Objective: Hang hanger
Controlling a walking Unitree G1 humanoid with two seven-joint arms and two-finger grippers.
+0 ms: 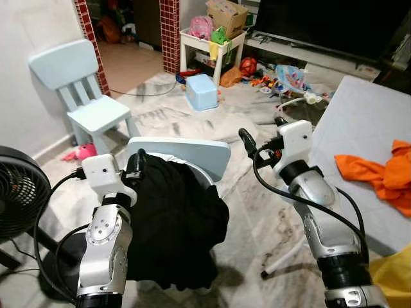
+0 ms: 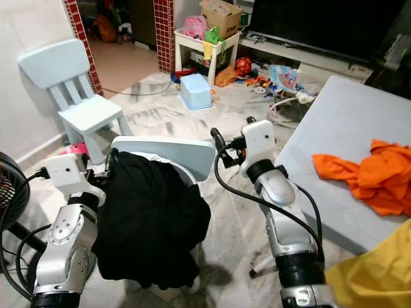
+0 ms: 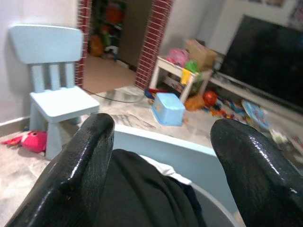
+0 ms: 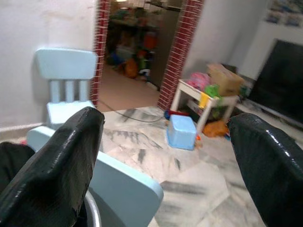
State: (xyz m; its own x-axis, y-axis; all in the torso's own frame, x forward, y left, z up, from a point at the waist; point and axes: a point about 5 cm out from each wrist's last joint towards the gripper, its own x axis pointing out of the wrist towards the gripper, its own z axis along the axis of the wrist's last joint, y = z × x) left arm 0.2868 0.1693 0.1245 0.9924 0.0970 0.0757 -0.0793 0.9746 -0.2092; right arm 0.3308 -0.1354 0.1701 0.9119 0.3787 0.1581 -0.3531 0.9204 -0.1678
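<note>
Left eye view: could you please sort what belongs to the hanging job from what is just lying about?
Job: black cloth garment, heaped in round tub in front of pale blue chair back; left gripper; right gripper.
Lying about: orange cloth; blue plastic box; black fan.

Matt black cloth [image 1: 176, 224]; glossy marble floor [image 1: 257, 218].

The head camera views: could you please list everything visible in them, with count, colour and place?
black garment: one, black, heaped in a round tub at the near chair
near chair: one, pale blue, directly ahead
far chair: one, pale blue, by the left wall
fan: one, black, far left
storage box: one, light blue, on the floor
small table: one, white, holding toys and a cardboard box
orange cloth: one, on the grey table at right
left end effector: black fingers, open, at the garment
right end effector: black fingers, open, raised beside the near chair
</note>
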